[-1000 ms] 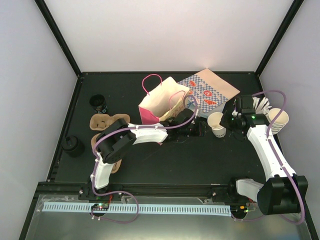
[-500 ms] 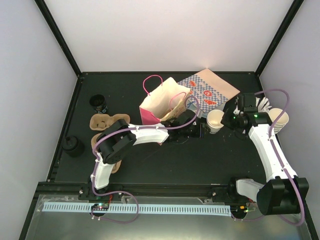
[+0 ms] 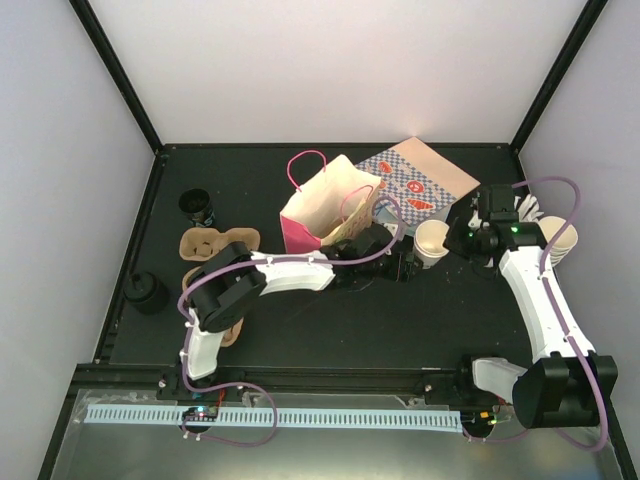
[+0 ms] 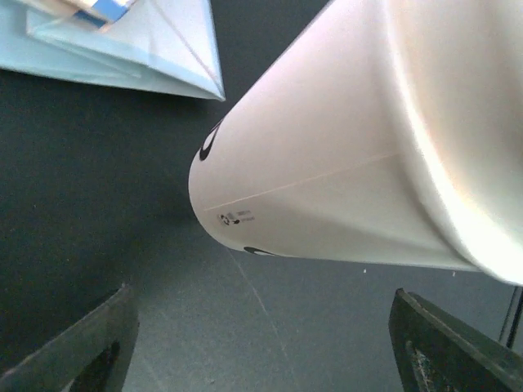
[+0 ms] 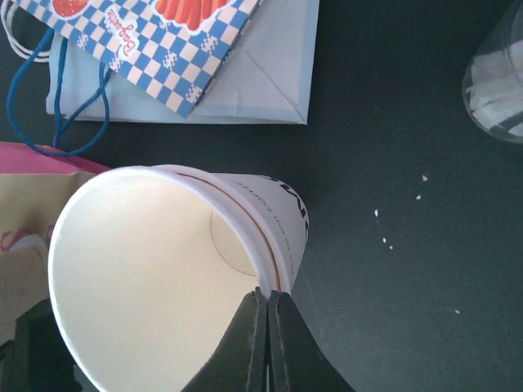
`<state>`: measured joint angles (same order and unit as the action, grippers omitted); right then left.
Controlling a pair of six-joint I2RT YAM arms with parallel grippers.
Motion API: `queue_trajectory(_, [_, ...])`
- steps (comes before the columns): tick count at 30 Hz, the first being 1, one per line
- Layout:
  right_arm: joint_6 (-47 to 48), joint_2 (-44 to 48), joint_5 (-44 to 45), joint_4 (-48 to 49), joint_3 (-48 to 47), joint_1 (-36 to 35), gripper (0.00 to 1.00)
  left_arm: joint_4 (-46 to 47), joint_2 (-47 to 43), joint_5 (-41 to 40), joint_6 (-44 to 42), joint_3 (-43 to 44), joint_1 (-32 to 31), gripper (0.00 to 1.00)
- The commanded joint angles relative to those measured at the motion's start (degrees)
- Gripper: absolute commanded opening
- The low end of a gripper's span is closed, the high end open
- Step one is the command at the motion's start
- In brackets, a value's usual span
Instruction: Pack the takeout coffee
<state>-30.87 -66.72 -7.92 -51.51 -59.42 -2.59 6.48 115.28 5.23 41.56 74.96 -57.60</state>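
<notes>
The black counter point(image 3: 300, 330) carries a pink bag point(image 3: 300, 225) standing with its mouth open near the middle. A blue checked bag point(image 3: 425, 180) lies flat just behind it.

The left tool point(image 4: 261, 343) reaches in just right of the pink bag. Its fingers are spread wide on either side of the cup point(image 4: 327, 180), with counter showing between them and it, so they grip nothing. The right tool point(image 5: 268, 327) is pinched tight on the cup's rim, apparently with one finger inside the wall and one outside.

The cup, white with small dark print, hangs tilted from that pinch. It is between the two tools, beside the pink bag and not yet in it.

The hold looks like the weak point. A thin paper rim caught at one spot could buckle or slide out as the arm swings, and the cup would drop onto the counter.

The bag is light and soft-sided, so a cup brought in low could catch its near edge and fold the mouth shut or tip the bag over. The left tool's open fingers are close enough to knock the cup if either arm drifts.
</notes>
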Motion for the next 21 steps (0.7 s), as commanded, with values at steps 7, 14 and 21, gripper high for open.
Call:
queue_trajectory(7, [3.6,-1.5,-1.1,-13.9,-10.2,0.3,0.01,20.7,-9.0,-4.2,-20.3,-13.3,-2.2,0.93])
queue_trajectory(14, [4.7,-1.4,-7.0,-20.7,-13.2,0.3,0.01,38.9,-10.9,-0.6,-30.7,-22.5,-2.6,0.99])
queue_trajectory(21, [7.2,1.1,-10.8,-22.7,-12.0,0.3,0.01,45.2,-10.4,-1.7,-34.5,-25.6,-2.7,0.99])
